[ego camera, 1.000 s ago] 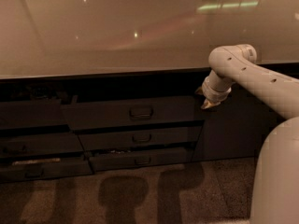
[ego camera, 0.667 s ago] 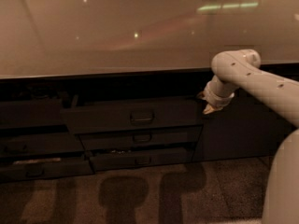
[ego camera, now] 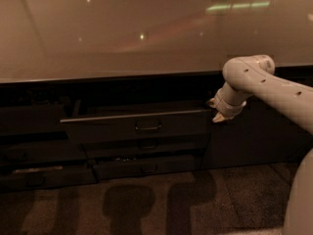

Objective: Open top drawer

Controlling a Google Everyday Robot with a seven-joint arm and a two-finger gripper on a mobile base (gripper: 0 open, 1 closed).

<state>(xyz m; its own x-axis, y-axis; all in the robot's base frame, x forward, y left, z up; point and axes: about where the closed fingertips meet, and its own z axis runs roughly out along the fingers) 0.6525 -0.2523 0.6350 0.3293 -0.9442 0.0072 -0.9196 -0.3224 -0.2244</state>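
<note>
The top drawer [ego camera: 107,129] is a wide dark grey front with a small centre pull [ego camera: 148,126]. It stands pulled out from the cabinet under the pale counter, and its top edge catches the light. My gripper [ego camera: 218,112] sits at the drawer's upper right corner, at the end of the cream arm [ego camera: 264,82] that comes in from the right. The wrist hides where the gripper meets the drawer. The drawer's inside is in shadow.
Two shorter dark drawer fronts [ego camera: 146,166] sit below the top one. More dark drawers [ego camera: 34,173] are at the left. A dark cabinet panel [ego camera: 259,136] is at the right. The glossy counter [ego camera: 122,33] overhangs everything, and speckled floor [ego camera: 146,204] lies in front.
The top drawer's front has come further out towards the camera and looks larger and lower. The gripper and arm have shifted slightly down and right with it.
</note>
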